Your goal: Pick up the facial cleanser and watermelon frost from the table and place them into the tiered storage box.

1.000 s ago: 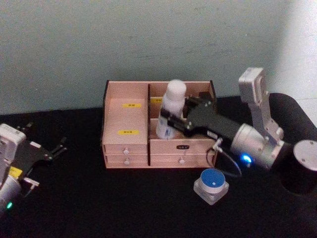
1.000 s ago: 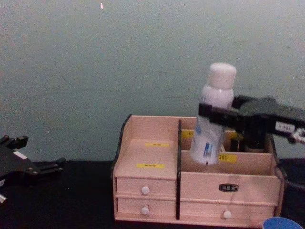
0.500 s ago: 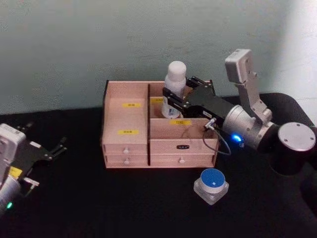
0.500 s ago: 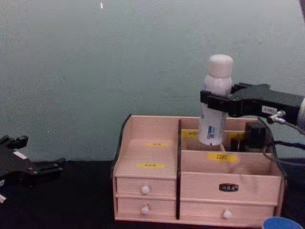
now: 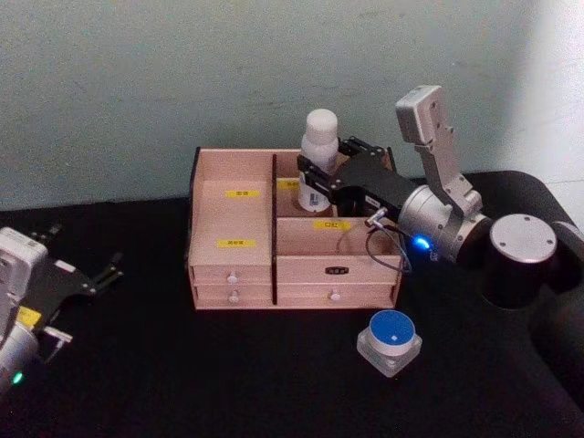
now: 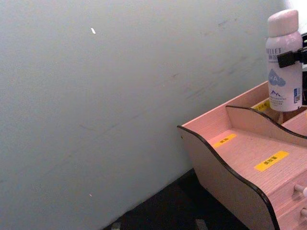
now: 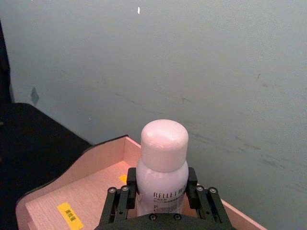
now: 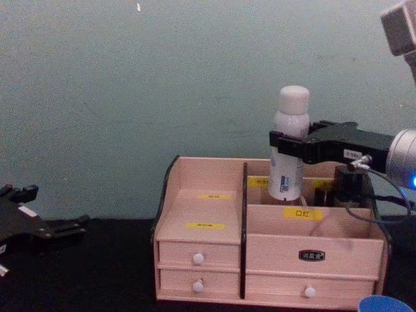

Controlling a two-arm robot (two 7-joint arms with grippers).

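Tiered storage box [image 5: 230, 217] stands mid-frame on the black table [image 5: 182, 383], its yellow labels too small to read. Reaching in from the right of the head view, the right hand [image 5: 324, 166] is clamped on the facial cleanser [image 5: 320, 137], held upright with its base above the rear compartment just right of the divider. "RELLET" is printed on its body. The left hand [image 5: 84, 251] rests spread at lower left. Watermelon frost [image 5: 390, 339] sits on the table, lower right of the box.

Dim, flat, even light, soft faint shadows
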